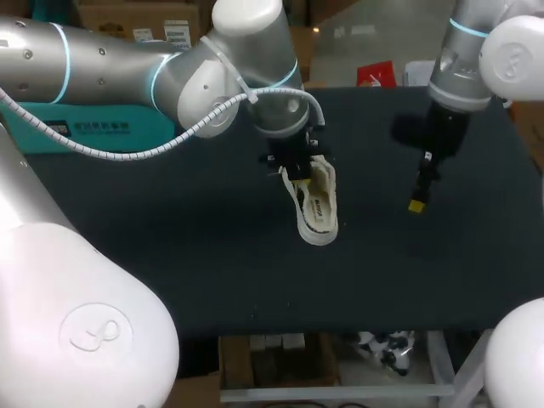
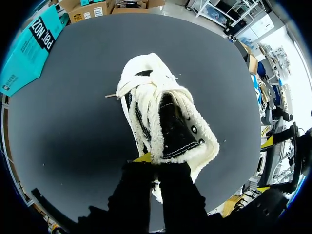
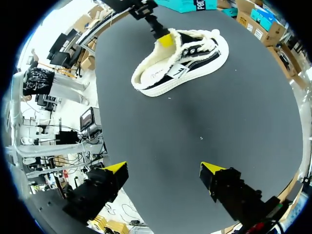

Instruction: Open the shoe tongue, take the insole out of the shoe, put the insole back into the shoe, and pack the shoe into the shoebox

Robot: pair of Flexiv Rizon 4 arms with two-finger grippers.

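A cream, fleece-lined shoe with black panels is held over the middle of the dark bench, its toe pointing toward the near edge. The left tool is over the shoe's tongue. Its fingers are drawn narrow and pinch the fleecy collar beside the black tongue. The right tool hangs above bare bench well apart from the shoe, its yellow-tipped fingers spread wide. A teal shoebox sits at the bench's far left edge.
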